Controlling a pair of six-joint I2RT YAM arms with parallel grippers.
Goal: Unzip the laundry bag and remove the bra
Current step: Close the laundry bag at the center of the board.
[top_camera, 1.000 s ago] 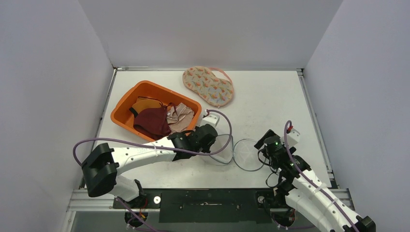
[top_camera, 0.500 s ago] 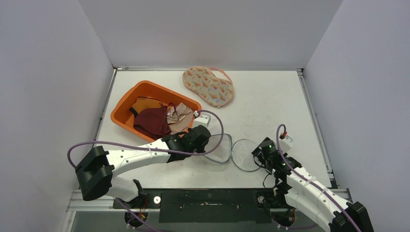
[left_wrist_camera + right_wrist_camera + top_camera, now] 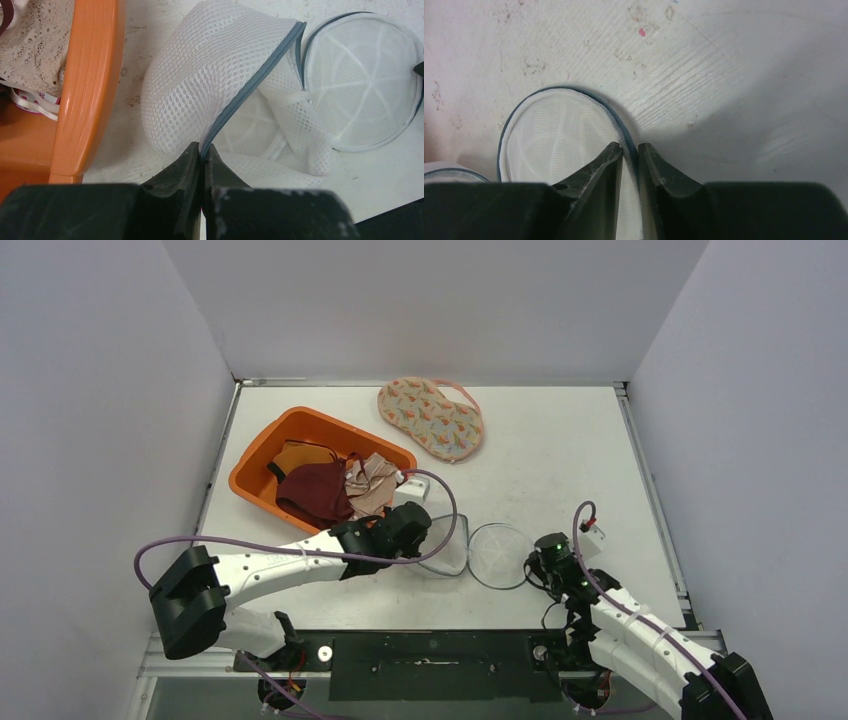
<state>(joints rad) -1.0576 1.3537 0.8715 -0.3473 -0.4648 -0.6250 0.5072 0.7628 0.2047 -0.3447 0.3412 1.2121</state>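
Observation:
The laundry bag (image 3: 497,554) is white mesh with a grey-blue zip, lying in two round halves near the table's front edge. My left gripper (image 3: 202,148) is shut on the zip edge of the puffed-up left half (image 3: 220,75); from above it (image 3: 428,543) sits at that half's left side. My right gripper (image 3: 629,147) is closing onto the blue rim of the flat round half (image 3: 554,140), its fingers around the rim and the mesh; from above it (image 3: 534,565) is at that half's right edge. Only white mesh shows inside the bag. A patterned sleep mask (image 3: 432,417) lies on the table at the back.
An orange basket (image 3: 262,455) holding several garments stands left of the bag, its rim (image 3: 90,75) close beside my left gripper. Purple cables loop over both arms. Grey walls enclose the table on three sides.
My right gripper has moved left and down to the bag's round half and is closing on its rim. My left gripper has shut fully on the zip and drawn slightly left with the bag.

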